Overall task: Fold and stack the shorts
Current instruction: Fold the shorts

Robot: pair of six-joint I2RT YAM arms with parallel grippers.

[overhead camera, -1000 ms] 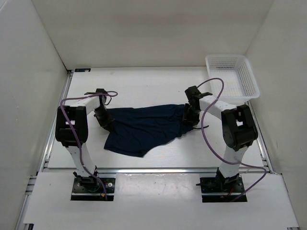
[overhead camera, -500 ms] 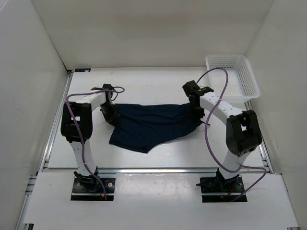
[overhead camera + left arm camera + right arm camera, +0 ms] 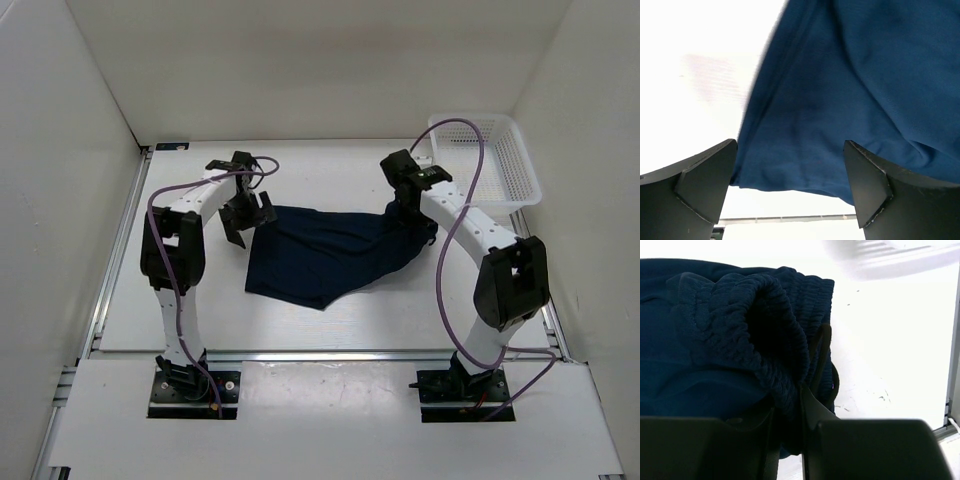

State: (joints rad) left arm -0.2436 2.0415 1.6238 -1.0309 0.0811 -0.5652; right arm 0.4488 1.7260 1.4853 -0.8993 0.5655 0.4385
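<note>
I see navy shorts lying mid-table between arms. My right gripper pinches gathered waistband, fingers nearly together, keeping that end lifted and taut. Left gripper fingers spread wide around leg hem, gripping nothing; I judge it ready for fold grasp.

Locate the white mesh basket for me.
Top view: the white mesh basket sits at the far right corner of the table, right of and beyond the shorts, apart from them.

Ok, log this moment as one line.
shorts: folded in half lengthwise, on table | left pincer: open beside their left end | right pincer: shut on waistband
</note>
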